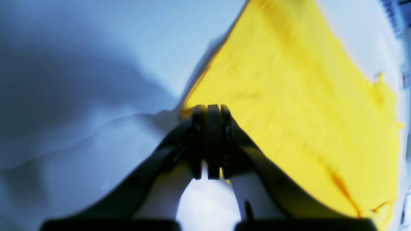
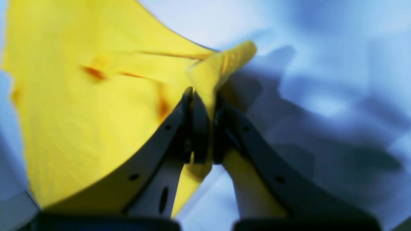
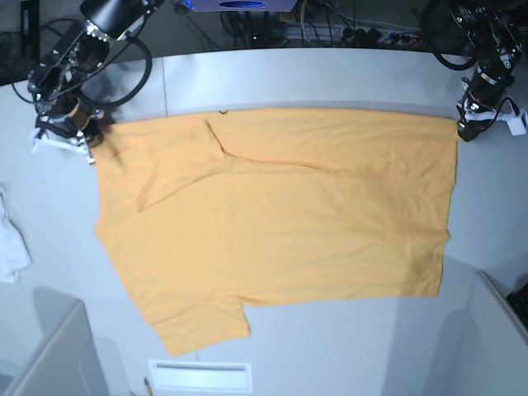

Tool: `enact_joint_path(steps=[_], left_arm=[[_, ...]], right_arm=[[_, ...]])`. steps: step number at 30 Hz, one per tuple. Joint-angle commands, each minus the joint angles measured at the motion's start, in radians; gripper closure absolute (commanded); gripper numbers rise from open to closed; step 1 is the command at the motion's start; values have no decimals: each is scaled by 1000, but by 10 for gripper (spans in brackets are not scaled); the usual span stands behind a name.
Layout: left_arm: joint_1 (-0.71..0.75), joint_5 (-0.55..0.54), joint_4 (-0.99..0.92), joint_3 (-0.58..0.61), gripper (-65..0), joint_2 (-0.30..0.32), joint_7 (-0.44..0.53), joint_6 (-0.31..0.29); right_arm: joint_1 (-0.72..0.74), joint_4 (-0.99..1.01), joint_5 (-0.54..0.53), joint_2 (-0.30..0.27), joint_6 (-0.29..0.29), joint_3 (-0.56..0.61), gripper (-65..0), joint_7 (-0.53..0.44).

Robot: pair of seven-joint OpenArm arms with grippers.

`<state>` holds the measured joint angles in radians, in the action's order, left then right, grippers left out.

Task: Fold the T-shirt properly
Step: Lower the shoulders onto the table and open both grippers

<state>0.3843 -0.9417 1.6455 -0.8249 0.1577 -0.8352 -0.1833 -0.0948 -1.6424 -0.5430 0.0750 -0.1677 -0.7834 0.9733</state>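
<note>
The orange-yellow T-shirt (image 3: 272, 223) is spread out with its top edge held up off the white table (image 3: 330, 78) by both grippers, with one sleeve folded in near the top left and a short sleeve at the bottom left. In the base view my right gripper (image 3: 89, 142) is at the shirt's top left corner and my left gripper (image 3: 462, 128) at its top right corner. The left wrist view shows the left gripper (image 1: 210, 110) shut on the T-shirt's (image 1: 289, 96) corner. In the right wrist view the right gripper (image 2: 204, 94) is shut on a pinch of the T-shirt (image 2: 80, 112), a tab of fabric poking past the fingertips.
A small white cloth (image 3: 12, 243) lies at the table's left edge. Grey bin walls stand at the bottom left (image 3: 49, 346) and bottom right (image 3: 495, 330). A white slotted plate (image 3: 200, 375) sits at the front edge. Cables and gear (image 3: 330, 33) line the back.
</note>
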Motion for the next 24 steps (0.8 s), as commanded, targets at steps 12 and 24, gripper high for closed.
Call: enact_joint_path(steps=[12, 24], left_arm=[[89, -18, 49, -30, 0, 19, 18, -11], [204, -17, 71, -29, 0, 18, 15, -11]], right_arm=[[-119, -111, -15, 35, 89, -64, 0, -4], [-176, -117, -13, 29, 90, -74, 0, -11]])
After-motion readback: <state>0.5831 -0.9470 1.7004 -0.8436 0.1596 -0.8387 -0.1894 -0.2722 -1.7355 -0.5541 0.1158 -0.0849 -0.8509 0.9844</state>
